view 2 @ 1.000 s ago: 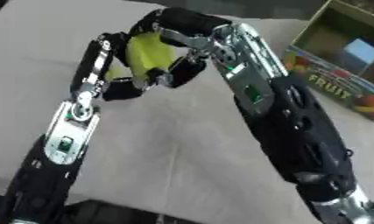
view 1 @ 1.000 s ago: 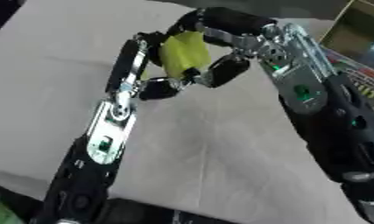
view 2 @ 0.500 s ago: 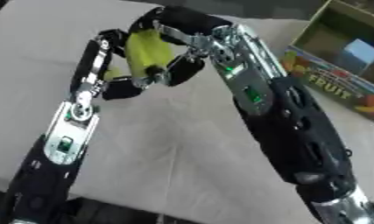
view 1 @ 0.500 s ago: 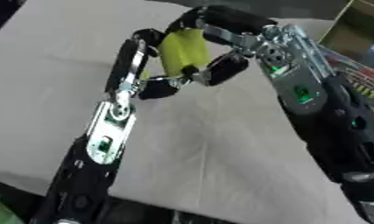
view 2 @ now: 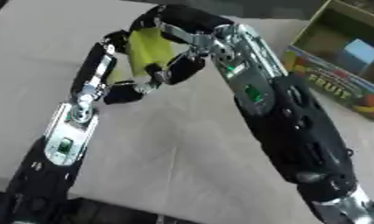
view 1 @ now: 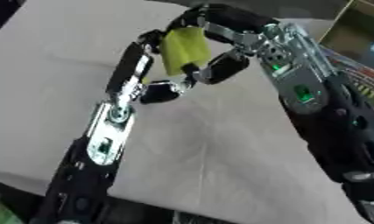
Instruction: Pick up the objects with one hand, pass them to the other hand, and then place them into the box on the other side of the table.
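Handover mid-air over the bench [view 1: 59, 65]: yellow object [view 1: 185, 49] upright, pinched between left hand [view 1: 155, 83] and right hand [view 1: 220, 65], both fingers curled on it; box [view 2: 351, 70] at 3 o'clock, right hand nearer.

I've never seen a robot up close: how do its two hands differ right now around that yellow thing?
The right hand comes in from the right and curls its fingers round the yellow object. The left hand reaches up from the lower left, lying along the object's left side, fingers bent beneath it. Both are black and silver and meet at the object above the table.
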Controlling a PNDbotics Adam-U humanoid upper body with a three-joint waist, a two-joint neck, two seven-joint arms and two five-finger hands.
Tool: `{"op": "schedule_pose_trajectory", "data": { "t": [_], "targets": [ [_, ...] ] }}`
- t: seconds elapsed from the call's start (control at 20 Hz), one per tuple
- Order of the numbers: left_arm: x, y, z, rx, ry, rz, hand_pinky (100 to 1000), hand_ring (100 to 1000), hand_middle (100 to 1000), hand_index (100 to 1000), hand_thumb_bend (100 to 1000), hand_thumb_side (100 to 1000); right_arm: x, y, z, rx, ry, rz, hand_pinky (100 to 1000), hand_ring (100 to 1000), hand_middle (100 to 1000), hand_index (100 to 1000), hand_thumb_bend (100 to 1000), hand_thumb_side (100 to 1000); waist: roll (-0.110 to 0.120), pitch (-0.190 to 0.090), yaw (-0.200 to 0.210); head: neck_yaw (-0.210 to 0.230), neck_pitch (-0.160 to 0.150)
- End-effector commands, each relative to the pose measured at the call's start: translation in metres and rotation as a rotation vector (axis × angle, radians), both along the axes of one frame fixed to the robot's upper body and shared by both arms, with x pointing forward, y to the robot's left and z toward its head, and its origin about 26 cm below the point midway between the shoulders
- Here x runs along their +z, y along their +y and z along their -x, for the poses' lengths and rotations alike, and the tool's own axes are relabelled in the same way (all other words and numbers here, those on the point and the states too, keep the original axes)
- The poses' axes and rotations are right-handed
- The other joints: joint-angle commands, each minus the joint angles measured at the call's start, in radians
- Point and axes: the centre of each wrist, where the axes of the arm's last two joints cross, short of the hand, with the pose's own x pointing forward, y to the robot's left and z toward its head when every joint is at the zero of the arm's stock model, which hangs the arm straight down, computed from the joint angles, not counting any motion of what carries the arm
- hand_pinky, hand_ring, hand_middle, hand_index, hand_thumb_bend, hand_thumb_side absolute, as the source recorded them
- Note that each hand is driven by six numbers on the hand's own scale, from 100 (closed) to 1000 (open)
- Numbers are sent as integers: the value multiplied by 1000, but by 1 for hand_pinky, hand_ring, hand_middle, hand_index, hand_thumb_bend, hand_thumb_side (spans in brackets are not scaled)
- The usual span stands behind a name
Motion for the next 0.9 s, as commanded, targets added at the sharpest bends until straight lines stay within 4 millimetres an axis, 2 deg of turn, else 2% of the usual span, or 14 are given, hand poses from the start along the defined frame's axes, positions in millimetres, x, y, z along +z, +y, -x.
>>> {"op": "schedule_pose_trajectory", "data": {
  "t": [0.05,0.5,0.9],
  "targets": [
    [7,2,0,-8,-24,-29,739,745,672,819,578,222,15,-4,2,-3,-39,-20,842,886,299,466,100,100,4,-13,-1,-3,-11],
    [-2,13,-4,108,19,-6,727,730,646,806,542,262,32,-18,8,-26,-48,-101,854,890,299,469,100,100,4,-14,-3,-8,-20],
    [-9,26,-5,169,39,7,724,726,641,803,535,283,55,-53,19,-85,-11,-241,892,913,296,472,100,100,7,-13,-8,-40,-31]
  ]
}}
